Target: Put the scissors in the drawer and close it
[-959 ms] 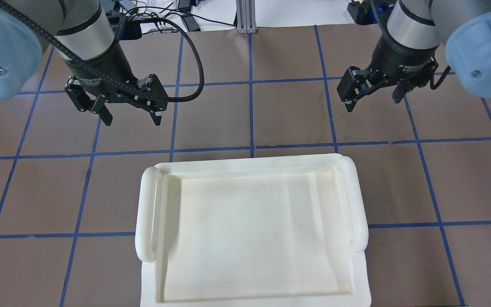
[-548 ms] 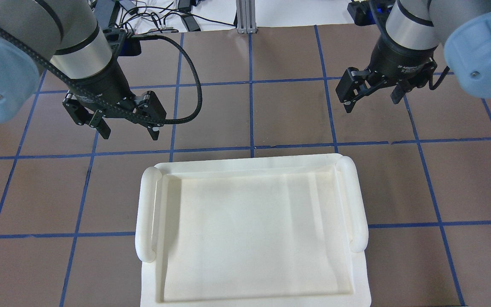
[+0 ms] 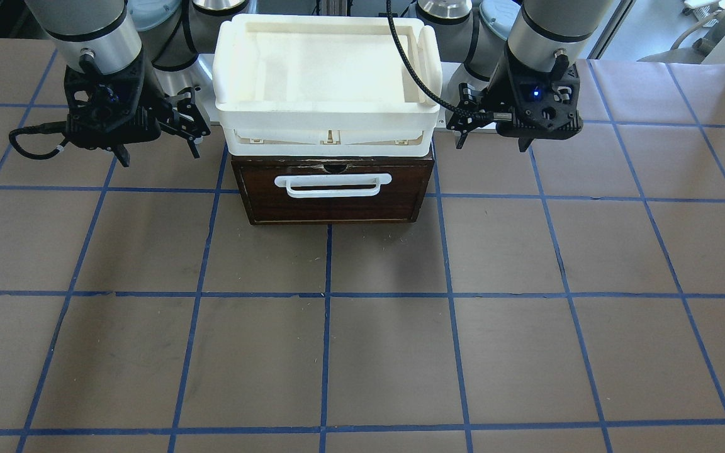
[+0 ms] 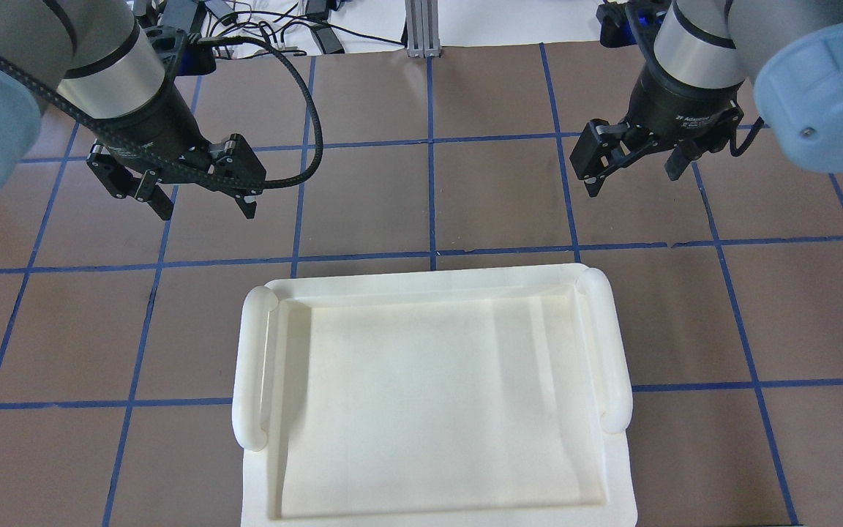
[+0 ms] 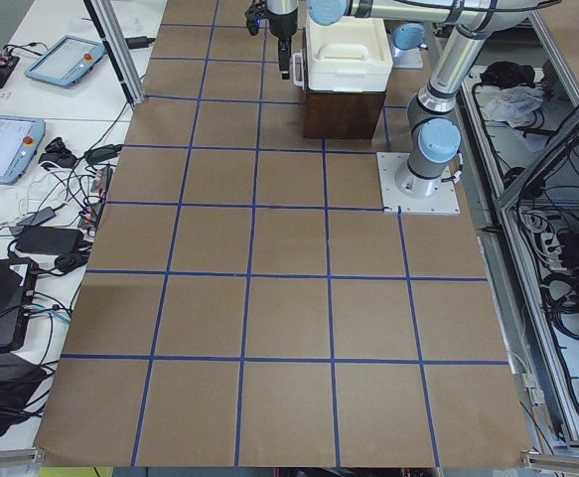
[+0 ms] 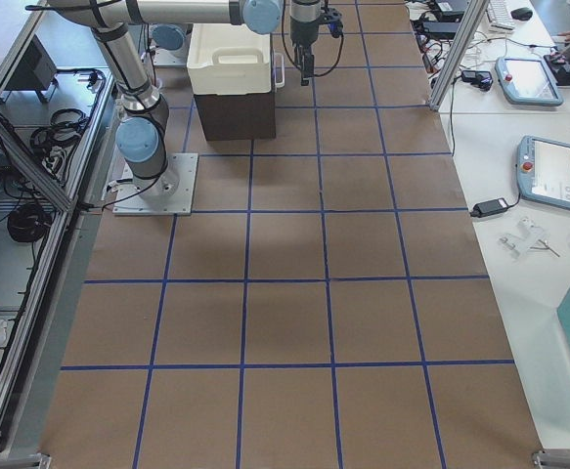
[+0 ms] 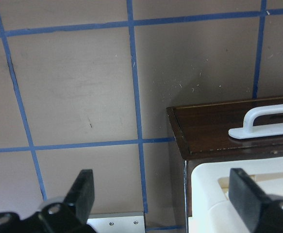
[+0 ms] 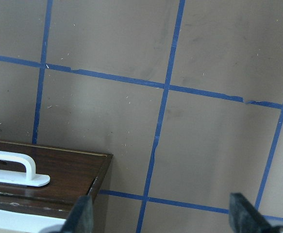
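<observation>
Two tools, both empty, and not a pair of scissors to be seen in any view! The drawer sits in the upper middle of the front-facing frame. Its dark front is pushed flush with its wooden housing, the white bar handle is untouched, and no pale interior shows. So it's shut. Whether the scissors lie inside I cannot tell. Nothing on the open counter looks like them, so my read is that they are either tucked in there or out of camera reach.

Up at the upper left of the overhead frame hangs the left tool, jaws spread wide, nothing between them. The right tool mirrors it at the upper right, equally wide and carrying nothing. Each hangs over bare counter, off to its own side of the drawer and clear of it. That spacing makes sense: it leaves the way to the handle free. It also lets each wrist camera catch a corner of the dark front, at the lower right of the left wrist view and the lower left of the right one.

The white tray rests on top of the housing and fills the lower middle of the overhead frame. It hides the drawer from above, so the front-facing view is the one to trust here.

If the scissors are inside, this looks like a finished job with both arms parked. If not, the handle needs pulling first.
</observation>
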`<action>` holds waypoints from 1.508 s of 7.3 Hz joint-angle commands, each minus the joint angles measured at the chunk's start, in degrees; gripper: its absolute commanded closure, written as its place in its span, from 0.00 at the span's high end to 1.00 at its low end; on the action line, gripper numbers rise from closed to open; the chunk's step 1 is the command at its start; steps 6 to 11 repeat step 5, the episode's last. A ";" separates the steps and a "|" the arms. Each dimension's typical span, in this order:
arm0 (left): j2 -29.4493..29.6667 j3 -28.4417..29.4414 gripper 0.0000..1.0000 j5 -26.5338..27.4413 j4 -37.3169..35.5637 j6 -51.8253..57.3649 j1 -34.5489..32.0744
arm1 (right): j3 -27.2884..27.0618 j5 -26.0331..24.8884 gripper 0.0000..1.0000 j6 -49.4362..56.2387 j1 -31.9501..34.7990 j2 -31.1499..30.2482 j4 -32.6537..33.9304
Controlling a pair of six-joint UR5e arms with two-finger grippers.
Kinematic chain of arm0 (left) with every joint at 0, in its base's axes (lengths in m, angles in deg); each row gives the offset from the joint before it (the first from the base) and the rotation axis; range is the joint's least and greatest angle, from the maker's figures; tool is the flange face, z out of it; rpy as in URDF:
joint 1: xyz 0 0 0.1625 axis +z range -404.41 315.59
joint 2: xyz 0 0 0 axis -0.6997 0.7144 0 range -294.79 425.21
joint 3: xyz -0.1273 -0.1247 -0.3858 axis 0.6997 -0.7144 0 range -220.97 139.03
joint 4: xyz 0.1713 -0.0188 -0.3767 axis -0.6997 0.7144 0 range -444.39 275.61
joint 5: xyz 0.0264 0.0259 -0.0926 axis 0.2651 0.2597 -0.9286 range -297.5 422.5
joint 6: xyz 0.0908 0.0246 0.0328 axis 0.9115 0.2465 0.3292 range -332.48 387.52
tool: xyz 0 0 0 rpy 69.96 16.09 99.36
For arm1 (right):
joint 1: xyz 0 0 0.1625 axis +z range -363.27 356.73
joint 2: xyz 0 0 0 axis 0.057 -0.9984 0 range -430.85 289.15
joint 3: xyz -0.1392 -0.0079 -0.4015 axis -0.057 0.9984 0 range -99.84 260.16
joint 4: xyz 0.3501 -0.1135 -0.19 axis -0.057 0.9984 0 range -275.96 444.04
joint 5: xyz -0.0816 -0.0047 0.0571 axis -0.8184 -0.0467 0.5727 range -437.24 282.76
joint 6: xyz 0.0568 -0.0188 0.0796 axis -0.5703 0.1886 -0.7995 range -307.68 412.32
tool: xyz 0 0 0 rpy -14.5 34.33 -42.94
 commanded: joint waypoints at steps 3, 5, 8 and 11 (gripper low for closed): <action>0.34 -0.03 1.00 -0.32 -0.32 0.07 0.31 | -0.03 -0.46 1.00 0.07 0.03 0.10 0.00; 0.43 -0.03 1.00 -0.32 -0.41 0.07 0.31 | -0.03 -0.46 1.00 0.07 -0.06 0.10 0.00; 0.43 -0.03 1.00 -0.32 -0.41 0.07 0.31 | -0.03 -0.46 1.00 0.07 -0.06 0.10 0.00; 0.43 -0.03 1.00 -0.32 -0.41 0.07 0.31 | -0.03 -0.46 1.00 0.07 -0.06 0.10 0.00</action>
